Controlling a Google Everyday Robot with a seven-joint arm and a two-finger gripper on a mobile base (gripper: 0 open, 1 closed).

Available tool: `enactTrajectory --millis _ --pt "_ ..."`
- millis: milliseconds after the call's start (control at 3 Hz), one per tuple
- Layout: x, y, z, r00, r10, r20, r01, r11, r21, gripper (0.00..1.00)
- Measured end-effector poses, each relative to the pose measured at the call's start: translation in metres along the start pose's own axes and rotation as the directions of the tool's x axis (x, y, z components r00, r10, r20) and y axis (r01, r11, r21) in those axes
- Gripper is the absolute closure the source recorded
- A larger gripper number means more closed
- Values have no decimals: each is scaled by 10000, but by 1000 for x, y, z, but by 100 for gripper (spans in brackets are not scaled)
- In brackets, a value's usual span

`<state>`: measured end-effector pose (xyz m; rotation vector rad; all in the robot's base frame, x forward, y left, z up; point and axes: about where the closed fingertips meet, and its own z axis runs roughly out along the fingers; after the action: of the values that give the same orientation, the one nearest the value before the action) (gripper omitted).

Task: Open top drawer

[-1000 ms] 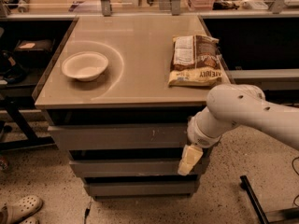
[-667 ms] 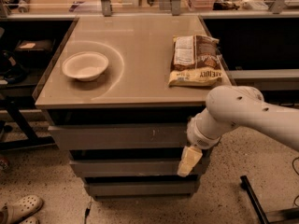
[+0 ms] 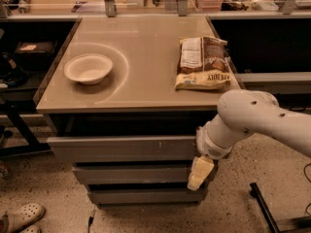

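- Because the top drawer (image 3: 121, 148) now shows its front a little lower and wider than a second ago, I judge it has slid out a bit further towards the camera.
- That means the pull is working: the task is under way but not finished, since the front stands only slightly proud of the table (image 3: 146, 89) edge, with a dark gap above it.
- My claw (image 3: 198, 174) hangs at the right end of the cabinet, just below the right corner of the top drawer and in front of the middle drawer (image 3: 131, 173).
- How my claw is set I cannot tell; only its pale tip shows, pointing down, and I cannot see whether it grips the drawer's edge or merely rests against it.
- Against the earlier frame, my claw has come outward by a small amount, and my arm (image 3: 262, 118) has barely shifted.
- On the table, the bowl (image 3: 88, 68) and the bag (image 3: 201, 62) lie where they did, well apart, so nothing up there has been jolted.
- For the next stretch I would want a straight pull outward; a pull at one far corner could skew the drawer and jam it.
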<state>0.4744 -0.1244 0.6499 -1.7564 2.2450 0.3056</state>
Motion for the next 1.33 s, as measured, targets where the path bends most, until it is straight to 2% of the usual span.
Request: enactTrajectory --millis 333,667,1000,1333 --pt "13 25 -11 9995 266 -187 -277 9979 -577 0" --pt "12 24 -11 9995 267 -187 -277 9979 -577 0" --pt "21 41 -23 9979 536 -361 -566 9947 -858 0" --pt "53 102 -66 9822 1542 -1070 -1711 9699 -1735 0"
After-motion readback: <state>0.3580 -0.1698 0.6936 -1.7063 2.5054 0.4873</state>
